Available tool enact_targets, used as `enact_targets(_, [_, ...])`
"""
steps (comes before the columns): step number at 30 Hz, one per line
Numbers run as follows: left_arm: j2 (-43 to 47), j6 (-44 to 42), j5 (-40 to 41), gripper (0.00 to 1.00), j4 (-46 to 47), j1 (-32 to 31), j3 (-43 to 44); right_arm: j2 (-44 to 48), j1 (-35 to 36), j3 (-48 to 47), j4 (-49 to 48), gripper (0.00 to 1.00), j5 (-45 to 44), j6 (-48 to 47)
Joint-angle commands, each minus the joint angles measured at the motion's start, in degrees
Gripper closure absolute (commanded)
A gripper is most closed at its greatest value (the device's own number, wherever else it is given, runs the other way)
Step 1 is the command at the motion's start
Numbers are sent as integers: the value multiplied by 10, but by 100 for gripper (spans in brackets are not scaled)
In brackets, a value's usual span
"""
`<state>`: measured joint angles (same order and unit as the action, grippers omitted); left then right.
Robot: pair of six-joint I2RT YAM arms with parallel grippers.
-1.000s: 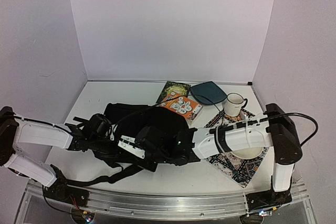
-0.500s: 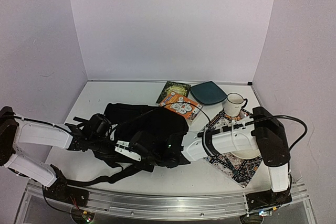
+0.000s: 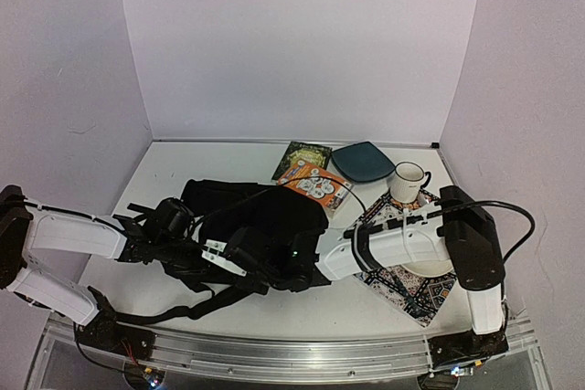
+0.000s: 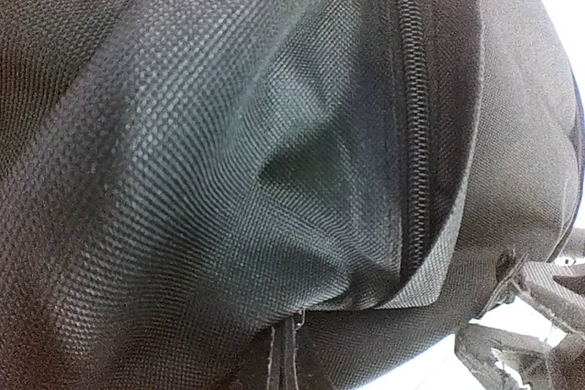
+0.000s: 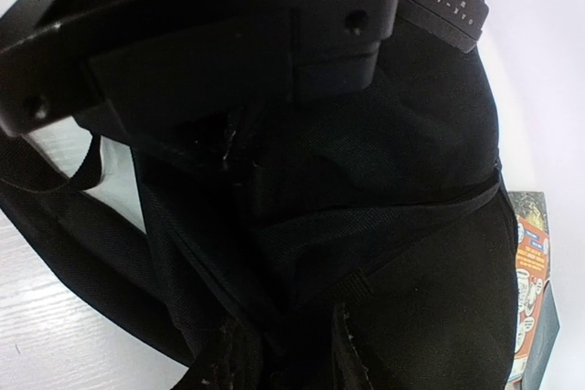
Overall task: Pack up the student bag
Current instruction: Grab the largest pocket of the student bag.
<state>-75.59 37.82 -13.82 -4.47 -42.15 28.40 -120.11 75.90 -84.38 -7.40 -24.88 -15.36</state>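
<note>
Black fabric: one student bag [image 3: 265, 216] lies mid-table [image 3: 183, 171], long axis left-right, two straps [image 3: 206, 303] trailing nearward. Left gripper [image 3: 194, 247] closed tight at its left end. Right gripper [image 3: 219, 255] on top, jaw gap unreadable. Beyond: two books [image 3: 318, 184], one teal pouch [image 3: 362, 162], one mug [image 3: 409, 180].

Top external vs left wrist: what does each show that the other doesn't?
Only top external: the left arm and right arm over the student bag, plus the white mug, teal pouch, orange book and patterned mat. Only left wrist: the zipper along a seam, and the fabric weave up close. Both: the black student bag.
</note>
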Motion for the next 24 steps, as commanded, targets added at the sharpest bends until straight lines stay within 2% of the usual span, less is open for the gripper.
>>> enact_targets(1, [14,2,2,100,-11,4,13,16,0,-6,2,66,-26,5])
enact_targets(5, [16,3,3,100,-11,4,11,27,-1,10,-5,62,-38,6])
enact_targets(11, [16,4,5,100,-11,4,10,60,-13,50,-13,64,-38,44])
enact_targets(17, [17,4,5,100,-11,4,8,96,-29,88,-38,68,13,98])
enact_targets(24, [23,4,2,100,-12,4,10,93,-29,81,-55,67,80,95])
